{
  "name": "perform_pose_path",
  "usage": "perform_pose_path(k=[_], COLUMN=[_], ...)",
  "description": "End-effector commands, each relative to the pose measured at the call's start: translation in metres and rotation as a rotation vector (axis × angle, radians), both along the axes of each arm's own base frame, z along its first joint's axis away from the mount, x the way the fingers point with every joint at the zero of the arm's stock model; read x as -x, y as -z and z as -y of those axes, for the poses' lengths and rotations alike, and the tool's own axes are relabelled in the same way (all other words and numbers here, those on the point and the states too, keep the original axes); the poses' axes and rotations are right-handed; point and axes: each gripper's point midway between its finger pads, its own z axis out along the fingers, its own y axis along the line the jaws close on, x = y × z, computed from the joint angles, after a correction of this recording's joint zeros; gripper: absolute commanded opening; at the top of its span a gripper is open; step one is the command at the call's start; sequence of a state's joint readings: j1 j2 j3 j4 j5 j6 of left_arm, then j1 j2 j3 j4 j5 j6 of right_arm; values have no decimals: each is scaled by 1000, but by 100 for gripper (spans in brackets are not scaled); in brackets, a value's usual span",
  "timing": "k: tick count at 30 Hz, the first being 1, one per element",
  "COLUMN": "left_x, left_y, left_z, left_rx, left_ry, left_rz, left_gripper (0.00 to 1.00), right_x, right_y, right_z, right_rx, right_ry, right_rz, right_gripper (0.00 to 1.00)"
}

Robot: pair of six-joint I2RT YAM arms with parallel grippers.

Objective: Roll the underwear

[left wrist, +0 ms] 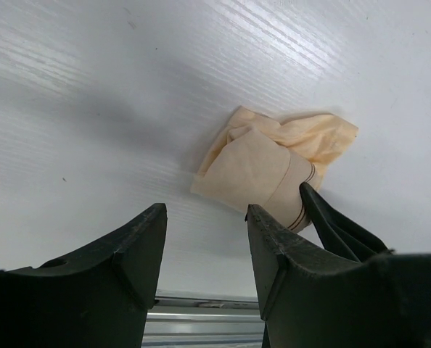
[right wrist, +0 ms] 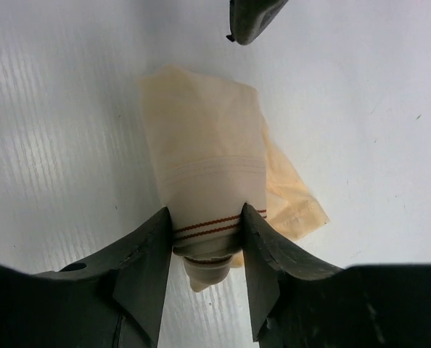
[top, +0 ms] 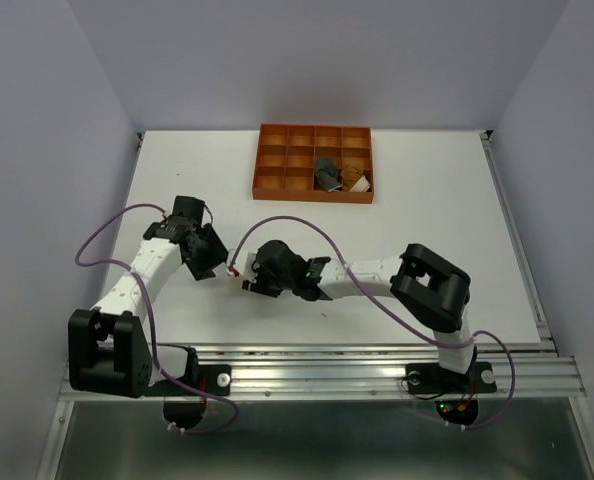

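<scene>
The pale peach underwear (right wrist: 208,152), partly rolled with a loose flap to one side, lies on the white table between the two arms. My right gripper (right wrist: 207,217) is shut on the roll's waistband end, one finger pressed on each side of it. The same peach underwear (left wrist: 259,170) lies just ahead and to the right of my left gripper (left wrist: 204,217), which is open with nothing between its fingers. From above, my left gripper (top: 212,262) and right gripper (top: 249,280) meet at the peach underwear (top: 236,273). Dark grey underwear (top: 327,174) and rust-brown underwear (top: 354,177) sit in the tray.
The orange-brown grid tray (top: 312,195) stands at the back middle of the table. A metal rail (top: 307,352) runs along the near table edge, behind both grippers. Purple cables (top: 107,235) loop off the arms.
</scene>
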State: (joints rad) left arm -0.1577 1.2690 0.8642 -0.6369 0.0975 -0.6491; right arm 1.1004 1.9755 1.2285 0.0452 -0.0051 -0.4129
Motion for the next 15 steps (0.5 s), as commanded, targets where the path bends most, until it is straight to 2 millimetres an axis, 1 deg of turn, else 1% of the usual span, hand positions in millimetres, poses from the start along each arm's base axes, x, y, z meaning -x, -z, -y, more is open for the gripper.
perform_pose_path(k=[1, 4, 6, 7, 8, 10, 11, 12, 15], left_x=[7, 7, 8, 9, 9, 8, 10, 11, 10], left_y=[-3, -3, -4, -3, -3, -4, -2, -2, -1], left_z=[-7, -8, -8, -8, -7, -2, -1, 3, 9], left_rx=[-22, -19, -16, -12, -10, 16, 24, 48, 82], left_ry=[2, 3, 3, 5, 7, 21, 26, 37, 54], left_rz=[3, 7, 10, 11, 11, 25, 24, 27, 43], left_gripper=[59, 59, 59, 59, 59, 59, 59, 59, 59], right_x=[44, 50, 48, 47, 46, 44, 47, 39, 38], right_y=[95, 84, 75, 67, 61, 53, 47, 45, 46], right_z=[67, 57, 52, 48, 48, 47, 45, 51, 57], right_rx=[310, 247, 184, 148, 95, 40, 1, -21, -51], right_ry=[40, 40, 93, 102, 145, 181, 228, 268, 338], right_rz=[-221, -289, -373, -412, -506, -614, -712, -756, -872], right_gripper=[1, 1, 1, 1, 1, 1, 1, 1, 1])
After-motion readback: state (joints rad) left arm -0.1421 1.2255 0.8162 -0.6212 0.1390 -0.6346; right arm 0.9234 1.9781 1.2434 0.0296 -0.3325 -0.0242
